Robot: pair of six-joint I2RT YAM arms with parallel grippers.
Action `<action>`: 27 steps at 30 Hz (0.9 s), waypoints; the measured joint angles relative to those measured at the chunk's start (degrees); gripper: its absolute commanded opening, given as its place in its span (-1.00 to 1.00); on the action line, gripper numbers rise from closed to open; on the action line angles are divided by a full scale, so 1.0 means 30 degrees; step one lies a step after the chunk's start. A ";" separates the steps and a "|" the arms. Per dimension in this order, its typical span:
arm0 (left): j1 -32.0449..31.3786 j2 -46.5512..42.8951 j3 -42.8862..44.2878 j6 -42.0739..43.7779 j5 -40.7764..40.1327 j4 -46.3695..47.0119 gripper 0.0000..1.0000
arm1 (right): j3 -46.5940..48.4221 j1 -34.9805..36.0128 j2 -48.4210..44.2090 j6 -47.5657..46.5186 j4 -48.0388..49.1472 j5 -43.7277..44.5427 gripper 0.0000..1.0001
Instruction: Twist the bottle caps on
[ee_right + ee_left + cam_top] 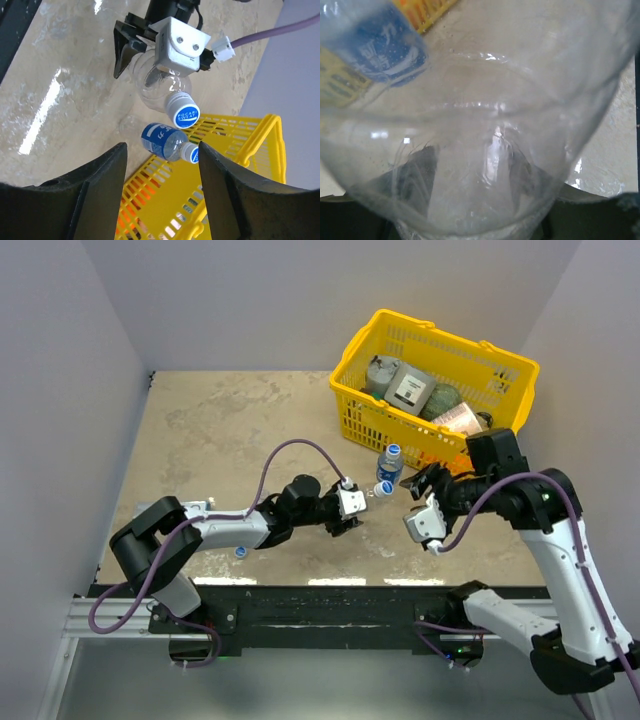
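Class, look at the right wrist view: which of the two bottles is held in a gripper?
The unlabelled clear bottle, clamped in the left gripper. The blue-labelled bottle stands ungripped beside the yellow basket.

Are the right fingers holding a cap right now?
No, the right fingers stand open with nothing between them; the blue cap sits on the clear bottle held by the left fingers.

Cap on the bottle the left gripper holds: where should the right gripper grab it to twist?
Grip the cap by its round side wall, coming end-on along the axis of the bottle. Its top faces the open right gripper, and the left gripper clamps the body, leaving the neck free.
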 measured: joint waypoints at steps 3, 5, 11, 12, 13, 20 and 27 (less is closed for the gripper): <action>0.0000 -0.0022 0.0000 0.1129 0.0488 -0.0211 -1.00 | -0.0058 0.0342 0.0794 -0.1253 0.0131 0.0109 0.19; 0.0000 -0.0022 0.0007 0.1843 0.0648 -0.0503 -1.00 | -0.0058 0.0503 0.1464 -0.1821 0.0233 0.0117 0.19; 0.0015 -0.0022 0.0087 0.2892 0.0867 -0.0998 -1.00 | -0.0211 0.1275 0.2215 -0.3228 0.0495 0.0270 0.12; 0.0015 -0.0022 0.0138 0.2965 0.0889 -0.1049 -1.00 | -0.0219 0.1486 0.2171 -0.3402 0.0503 0.0270 0.11; 0.0015 -0.0022 0.0182 0.2987 0.0889 -0.1071 -1.00 | -0.0226 0.1639 0.2135 -0.3534 0.0503 0.0284 0.11; 0.0015 -0.0022 0.0372 0.3031 0.0889 -0.1115 -1.00 | -0.0838 0.2324 0.2164 -0.4255 0.0510 0.0845 -0.05; 0.0022 -0.0022 0.0364 0.3155 0.0831 -0.1246 -1.00 | -0.0867 0.2470 0.2871 -0.4182 0.0641 0.1260 -0.43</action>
